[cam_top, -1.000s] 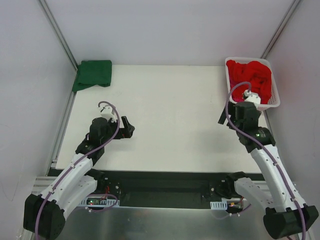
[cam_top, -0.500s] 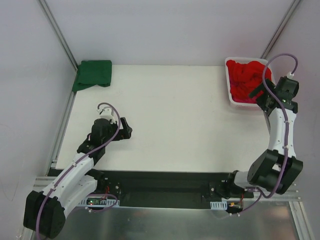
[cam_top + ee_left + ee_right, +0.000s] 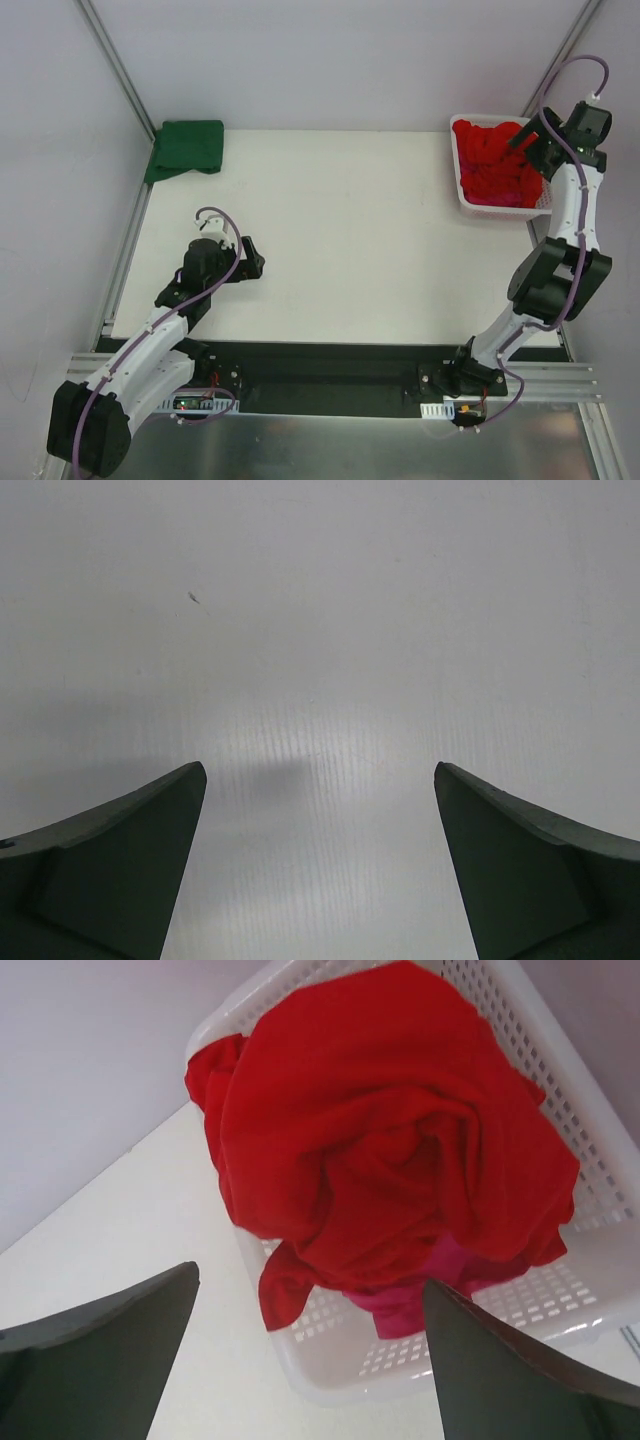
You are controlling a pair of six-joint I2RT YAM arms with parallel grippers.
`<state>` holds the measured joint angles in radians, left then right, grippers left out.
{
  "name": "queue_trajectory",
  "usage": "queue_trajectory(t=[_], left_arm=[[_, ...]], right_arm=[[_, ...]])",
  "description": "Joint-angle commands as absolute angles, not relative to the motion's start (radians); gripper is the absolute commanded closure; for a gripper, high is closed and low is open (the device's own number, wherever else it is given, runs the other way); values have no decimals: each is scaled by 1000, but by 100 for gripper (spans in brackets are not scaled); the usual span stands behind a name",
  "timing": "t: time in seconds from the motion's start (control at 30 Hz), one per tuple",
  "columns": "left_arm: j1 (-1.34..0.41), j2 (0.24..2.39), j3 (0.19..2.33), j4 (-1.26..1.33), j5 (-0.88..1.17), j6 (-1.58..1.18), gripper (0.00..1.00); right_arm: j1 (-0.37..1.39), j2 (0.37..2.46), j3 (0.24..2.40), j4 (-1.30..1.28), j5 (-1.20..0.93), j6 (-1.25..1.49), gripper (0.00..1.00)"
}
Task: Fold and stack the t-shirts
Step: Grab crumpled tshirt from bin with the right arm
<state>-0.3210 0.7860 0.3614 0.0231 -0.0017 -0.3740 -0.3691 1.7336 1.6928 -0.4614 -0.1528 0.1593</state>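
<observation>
Fig. — My right gripper (image 3: pixel 310 1273), released and empty, hangs over the white lattice basket (image 3: pixel 330 1380). In it the crumpled red t-shirt (image 3: pixel 400 1130) mounds in soft folds above a magenta-pink t-shirt (image 3: pixel 420 1295). My left gripper (image 3: pixel 320 770) — likewise released — faces the smooth white surface (image 3: pixel 320 600). The dark green t-shirt (image 3: pixel 185 148) lies as a flat squarish pad at the far-left corner.

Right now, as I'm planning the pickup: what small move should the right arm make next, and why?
Probably lower the right gripper onto the crumpled bright red cloth t-shirt and close on a top fold. The gripper hangs open above the white plastic lattice basket, where the red shirt lies uppermost over a magenta-pink cloth t-shirt.
</observation>
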Motion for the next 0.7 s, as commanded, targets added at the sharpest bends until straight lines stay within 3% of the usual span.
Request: queue_trajectory(t=[0.0, 0.27, 0.43, 0.67], left_arm=[[-322, 772, 357, 61, 20, -353, 1], [-324, 769, 354, 66, 23, -351, 1], [-324, 769, 356, 66, 37, -348, 1], [-324, 770, 351, 67, 28, -348, 1]], right_arm=[[-371, 1830, 1834, -505, -123, 103, 4], [-374, 1925, 1861, -506, -121, 54, 1], [-371, 1947, 1824, -457, -169, 49, 14], [-373, 1930, 1786, -402, -229, 40, 68]])
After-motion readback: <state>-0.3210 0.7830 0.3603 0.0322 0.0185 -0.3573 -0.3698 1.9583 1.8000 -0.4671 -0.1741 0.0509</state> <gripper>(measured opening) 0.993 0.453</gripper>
